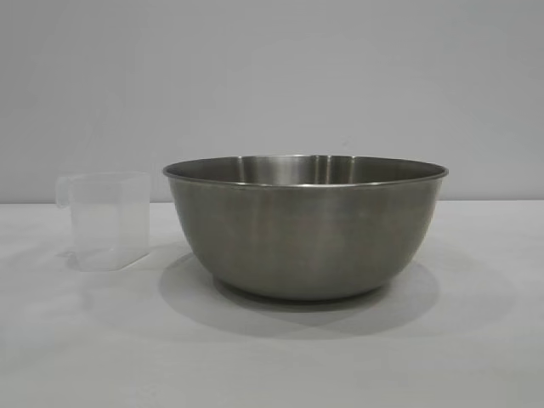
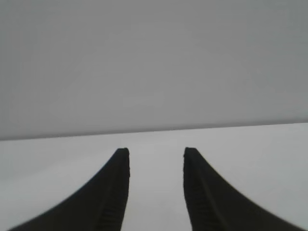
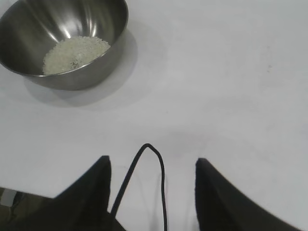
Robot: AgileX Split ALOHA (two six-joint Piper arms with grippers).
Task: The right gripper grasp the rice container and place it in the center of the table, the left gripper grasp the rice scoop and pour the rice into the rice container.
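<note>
White matte desk [image 1: 476, 357] meets a plain grey wall, carrying a round steel bowl [image 1: 306, 229] of pale rice [image 3: 74, 54] and a clear plastic cup [image 1: 106, 221]; both grippers' jaws stand apart, empty.

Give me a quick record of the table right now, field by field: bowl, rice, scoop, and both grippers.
bowl: steel bowl upright on the white table
rice: pale heap in the bottom of the bowl
scoop: clear plastic cup upright on the table beside the bowl, apart from it; looks empty
left gripper: open, holding nothing, pointing level over bare table
right gripper: open, holding nothing, back from the bowl, angled down at the table
</note>
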